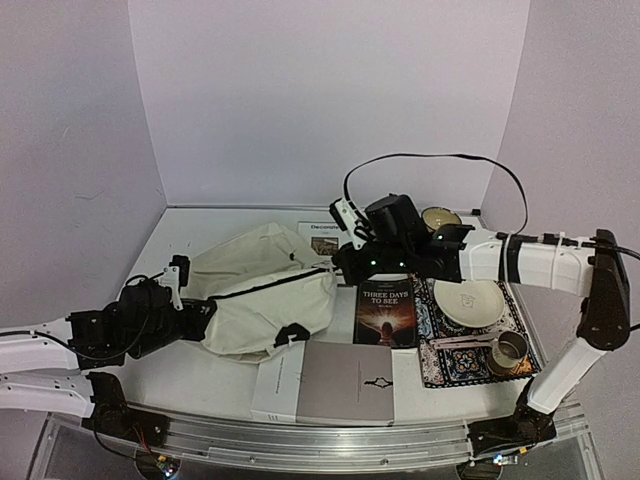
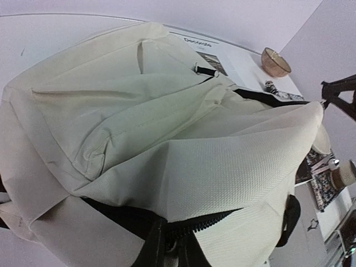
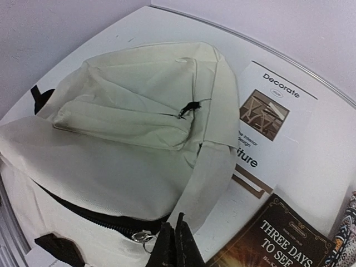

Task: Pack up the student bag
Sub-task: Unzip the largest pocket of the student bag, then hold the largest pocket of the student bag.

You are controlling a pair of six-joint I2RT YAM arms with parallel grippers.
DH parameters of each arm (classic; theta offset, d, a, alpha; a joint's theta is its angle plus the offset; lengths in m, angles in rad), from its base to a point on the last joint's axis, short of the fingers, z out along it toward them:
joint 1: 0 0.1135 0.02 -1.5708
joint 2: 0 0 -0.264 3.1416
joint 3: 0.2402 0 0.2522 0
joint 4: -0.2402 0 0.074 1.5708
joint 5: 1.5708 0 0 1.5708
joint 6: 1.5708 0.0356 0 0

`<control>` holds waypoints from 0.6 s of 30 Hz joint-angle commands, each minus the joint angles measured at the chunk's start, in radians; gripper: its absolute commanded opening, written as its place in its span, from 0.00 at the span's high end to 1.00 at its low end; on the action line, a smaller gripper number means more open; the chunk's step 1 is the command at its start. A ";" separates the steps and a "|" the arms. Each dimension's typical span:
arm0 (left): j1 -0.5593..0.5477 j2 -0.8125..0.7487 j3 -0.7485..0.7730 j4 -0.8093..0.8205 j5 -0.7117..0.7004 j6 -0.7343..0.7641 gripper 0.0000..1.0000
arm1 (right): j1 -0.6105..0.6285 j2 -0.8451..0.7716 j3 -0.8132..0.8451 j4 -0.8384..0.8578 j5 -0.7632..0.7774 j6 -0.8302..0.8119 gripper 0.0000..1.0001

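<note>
The student bag (image 1: pixel 260 290), cream cloth with black zippers, lies on its side at the left middle of the table. It fills the left wrist view (image 2: pixel 167 111) and most of the right wrist view (image 3: pixel 128 139). My left gripper (image 1: pixel 207 307) is at the bag's left end. Its fingers (image 2: pixel 172 245) are shut on the black zipper, with a metal pull between them. My right gripper (image 1: pixel 345 264) is at the bag's right end, shut (image 3: pixel 179 228), with its tips against a cream flap. No cloth shows between these fingers. A second zipper pull (image 3: pixel 143 238) hangs just to their left.
A dark book, "Three Days to See" (image 1: pixel 388 312), lies right of the bag. A white box (image 1: pixel 325 385) sits in front of them. A "Decorate" magazine (image 1: pixel 325 238) lies behind. A patterned mat (image 1: pixel 440 365) holds a plate (image 1: pixel 470 300) and a metal cup (image 1: pixel 510 350). A bowl (image 1: pixel 438 217) stands at the back.
</note>
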 commanded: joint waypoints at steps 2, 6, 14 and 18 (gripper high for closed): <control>0.015 0.014 0.125 -0.094 -0.069 0.102 0.65 | 0.012 0.070 0.138 0.000 -0.089 0.013 1.00; 0.016 0.053 0.233 -0.075 0.027 0.256 0.36 | 0.040 0.086 0.181 0.013 -0.116 0.018 1.00; 0.016 0.231 0.430 -0.067 0.194 0.443 0.19 | 0.076 0.072 0.212 0.014 -0.134 0.017 1.00; 0.015 0.363 0.509 -0.048 0.263 0.498 0.18 | 0.086 0.068 0.212 0.014 -0.132 0.020 1.00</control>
